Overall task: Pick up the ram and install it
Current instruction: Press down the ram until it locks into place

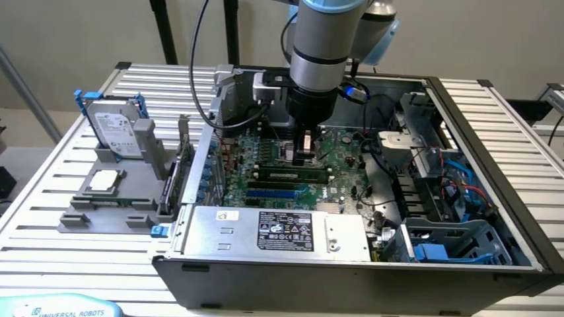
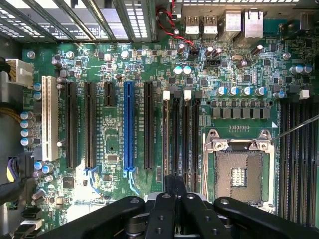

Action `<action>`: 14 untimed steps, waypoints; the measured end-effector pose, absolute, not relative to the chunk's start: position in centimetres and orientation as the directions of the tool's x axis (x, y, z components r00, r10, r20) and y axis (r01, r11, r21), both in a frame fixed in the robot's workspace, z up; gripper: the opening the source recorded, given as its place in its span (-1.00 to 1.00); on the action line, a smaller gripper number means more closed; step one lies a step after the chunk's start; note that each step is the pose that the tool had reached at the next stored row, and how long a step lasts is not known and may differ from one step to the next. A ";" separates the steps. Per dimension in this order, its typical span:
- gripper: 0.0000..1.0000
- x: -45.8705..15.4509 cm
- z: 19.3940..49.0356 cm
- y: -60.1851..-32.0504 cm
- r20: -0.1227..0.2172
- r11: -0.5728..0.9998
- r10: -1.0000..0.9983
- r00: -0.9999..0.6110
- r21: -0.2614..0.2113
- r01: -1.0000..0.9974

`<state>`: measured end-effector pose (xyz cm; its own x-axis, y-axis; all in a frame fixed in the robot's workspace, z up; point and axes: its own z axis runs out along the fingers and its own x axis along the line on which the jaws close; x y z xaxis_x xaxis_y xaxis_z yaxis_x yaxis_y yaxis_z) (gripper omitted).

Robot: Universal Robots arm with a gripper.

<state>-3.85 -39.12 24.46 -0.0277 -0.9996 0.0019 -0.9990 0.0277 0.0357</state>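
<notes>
- Slatted metal desk (image 1: 53, 224) carries an open computer case (image 1: 352, 271) lying on its side, motherboard (image 1: 264, 178) facing up, with a plain beige wall behind.
- On the exterior view's left, a grey holder (image 1: 110, 208) stands on the desk with a silver hard drive (image 1: 115, 129) in a blue frame upright in it.
- The arm (image 1: 321, 46) reaches straight down into the case, and the jaws (image 1: 304, 155) hang just above the middle of the motherboard.
- The ram (image 1: 287, 176) sits as a green stick in a slot just below the jaws in the exterior view, apart from them.
- In the wrist view the jaws (image 2: 174, 186) look nearly closed with only a thin gap and nothing visibly between them.
- Beneath them in that view lie black memory slots (image 2: 182, 139), beside the bare CPU socket (image 2: 239, 169) and a blue expansion slot (image 2: 128, 124).
</notes>
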 end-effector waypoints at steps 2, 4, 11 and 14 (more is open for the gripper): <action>-0.79 -3.9 24.4 -39.1 0.002 0.028 -1.000 -0.028 0.035 -0.999; -0.79 -3.9 24.3 -39.1 0.002 0.028 -1.000 -0.028 0.033 -0.999; -0.79 -4.1 23.8 -39.1 0.008 0.028 -1.000 -0.028 0.026 -0.999; -0.79 -4.2 23.6 -39.1 0.014 0.028 -1.000 -0.028 0.023 -0.999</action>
<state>-4.23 -39.14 23.60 -0.0278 -0.9995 0.0144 -0.9993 0.0281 0.0230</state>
